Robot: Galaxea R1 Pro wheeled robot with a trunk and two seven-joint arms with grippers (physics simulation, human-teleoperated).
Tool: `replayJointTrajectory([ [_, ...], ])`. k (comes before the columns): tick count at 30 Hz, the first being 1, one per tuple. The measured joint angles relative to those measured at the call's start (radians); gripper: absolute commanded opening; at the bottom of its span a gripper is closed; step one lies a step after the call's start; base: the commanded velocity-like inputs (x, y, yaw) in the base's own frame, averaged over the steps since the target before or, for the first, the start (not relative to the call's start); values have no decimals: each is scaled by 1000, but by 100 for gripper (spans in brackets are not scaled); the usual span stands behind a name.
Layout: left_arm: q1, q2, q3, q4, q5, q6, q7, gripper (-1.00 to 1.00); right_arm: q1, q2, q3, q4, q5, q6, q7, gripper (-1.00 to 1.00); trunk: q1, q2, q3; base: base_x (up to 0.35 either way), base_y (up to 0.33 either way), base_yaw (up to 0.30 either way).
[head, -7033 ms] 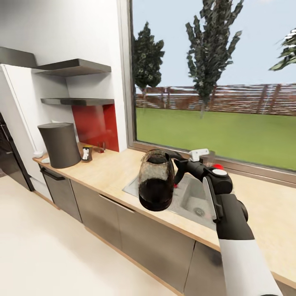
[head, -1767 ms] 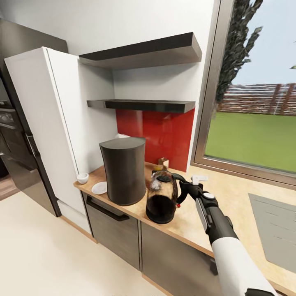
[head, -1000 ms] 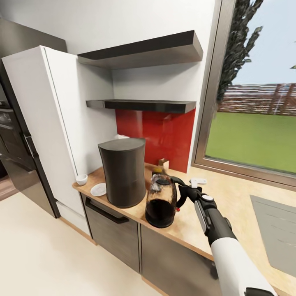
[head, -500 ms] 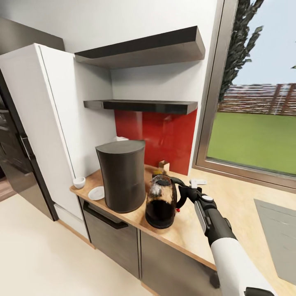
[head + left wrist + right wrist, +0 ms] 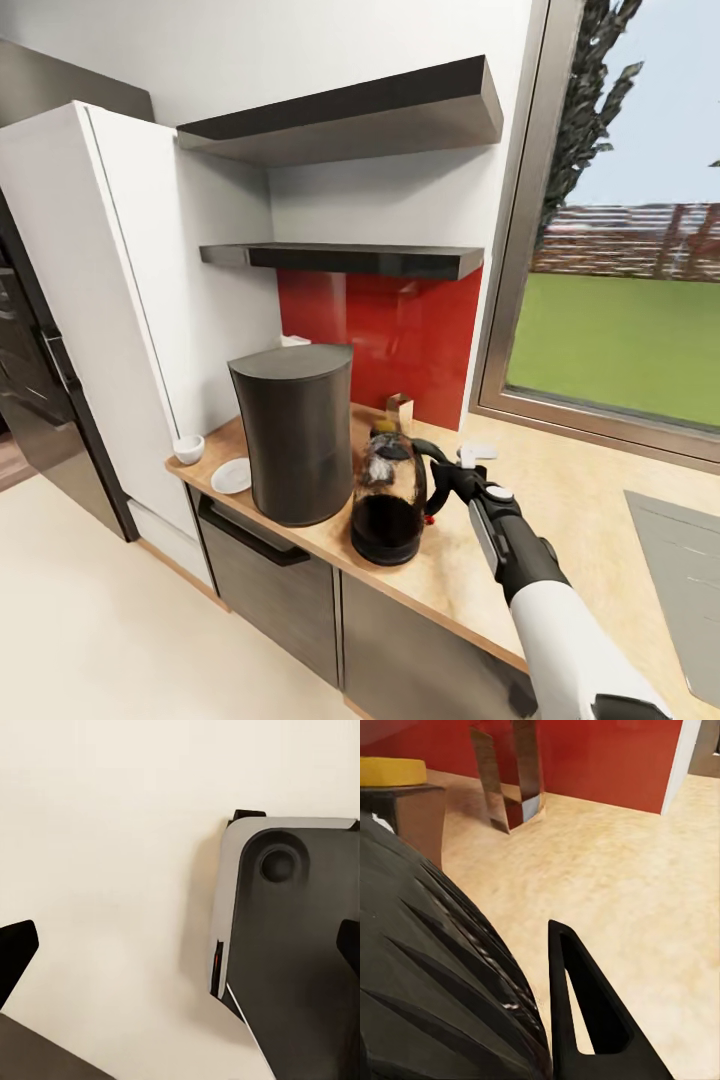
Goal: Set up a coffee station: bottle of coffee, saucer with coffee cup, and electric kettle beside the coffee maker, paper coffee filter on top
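The dark cylindrical coffee maker (image 5: 291, 440) stands on the wooden countertop (image 5: 560, 500). Right beside it is the glass electric kettle (image 5: 389, 500), dark in its lower half, with its base at or just above the counter near the front edge. My right gripper (image 5: 447, 482) is shut on the kettle's black handle; one finger (image 5: 585, 1020) shows beside the kettle's body (image 5: 435, 982). Behind the kettle stands the yellow-capped bottle of coffee (image 5: 397, 787). A white saucer (image 5: 232, 475) and a small white cup (image 5: 188, 448) sit apart, left of the coffee maker. My left gripper (image 5: 180, 945) hangs open.
A shiny metal holder (image 5: 400, 408) stands before the red backsplash (image 5: 400, 340). A small white piece behind my right wrist is part of my right gripper. Two dark shelves (image 5: 350, 258) hang above. A white tall cabinet (image 5: 100, 300) bounds the counter's left end, and a window is at right.
Over seven seconds the kettle went from above the sink to beside the coffee maker, still in my right gripper. In the last second it sank slightly while the camera crept closer.
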Motion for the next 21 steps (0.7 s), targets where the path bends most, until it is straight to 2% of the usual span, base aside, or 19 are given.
replayJointTrajectory([
  [9,0,0,0,1,0,0,0,100,0,-1,0,17,1,-16,-2,-100,0,0,0,0,0,0],
  [21,0,0,0,1,-2,0,0,100,0,-1,0,21,-2,-16,1,-100,0,0,0,72,44,0],
])
